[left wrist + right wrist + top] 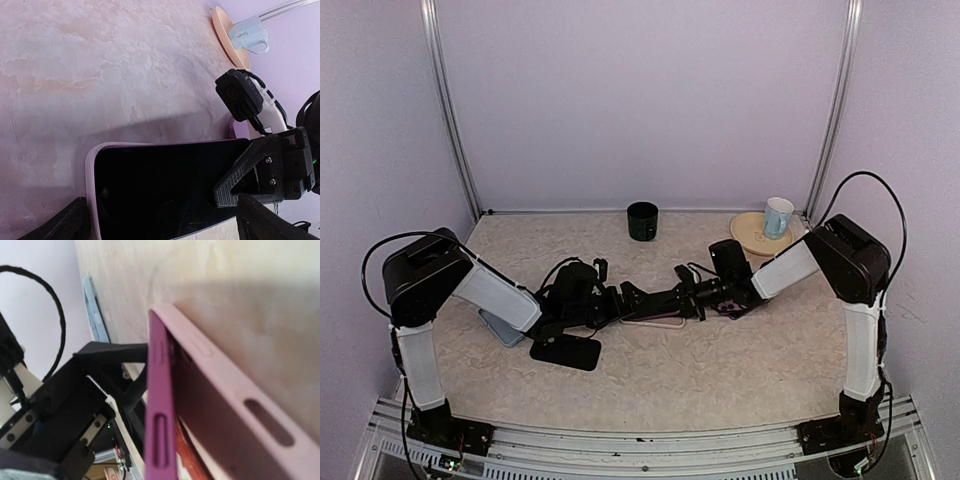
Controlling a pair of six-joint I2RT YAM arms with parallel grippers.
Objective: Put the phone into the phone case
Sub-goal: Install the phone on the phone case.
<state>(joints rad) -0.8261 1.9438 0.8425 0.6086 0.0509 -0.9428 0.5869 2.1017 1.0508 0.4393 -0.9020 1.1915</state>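
The phone [165,190], black screen up, lies partly in the pink phone case [89,170] at mid table [655,319]. In the right wrist view the phone's purple edge [160,430] stands tilted up out of the pink case [225,390]. My left gripper [620,300] is open, its fingers [62,225] wide apart on either side of the phone's near end. My right gripper [688,298] comes from the right. One black finger [250,172] rests on the screen's far end and it looks shut on the phone. Its other finger is hidden.
A black cup [642,220] stands at the back middle. A tan plate [748,235] with a white mug [778,216] is at the back right. A flat black object [565,350] and a light-blue flat object [500,328] lie under the left arm.
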